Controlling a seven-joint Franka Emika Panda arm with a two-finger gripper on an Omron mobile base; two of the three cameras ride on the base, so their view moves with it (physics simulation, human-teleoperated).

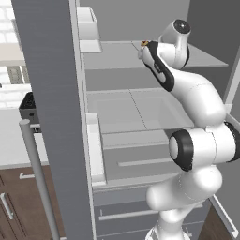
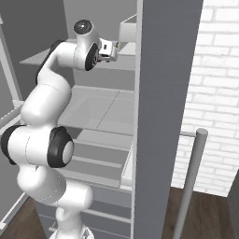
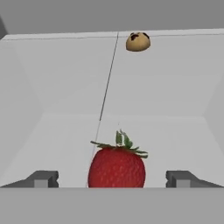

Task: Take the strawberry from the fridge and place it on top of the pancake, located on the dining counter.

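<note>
The strawberry point(image 3: 117, 168), red with a green leafy cap, stands on a pale grey shelf point(image 3: 61, 144) inside the fridge point(image 1: 140, 112). In the hand view my gripper point(image 3: 113, 179) is open; its fingertips point(image 3: 43, 179) stand on either side of the fruit, with clear gaps to it. In the base views my hand point(image 1: 151, 55) point(image 2: 108, 50) reaches over the upper shelf of the fridge. The pancake and the dining counter are out of view.
A small yellow-brown round item point(image 3: 138, 41) lies at the back of the same shelf. The open fridge door point(image 1: 51, 117) point(image 2: 163, 116) stands close beside the arm, with its bar handle point(image 1: 40, 183) point(image 2: 189, 186). Drawers point(image 1: 140, 161) lie below.
</note>
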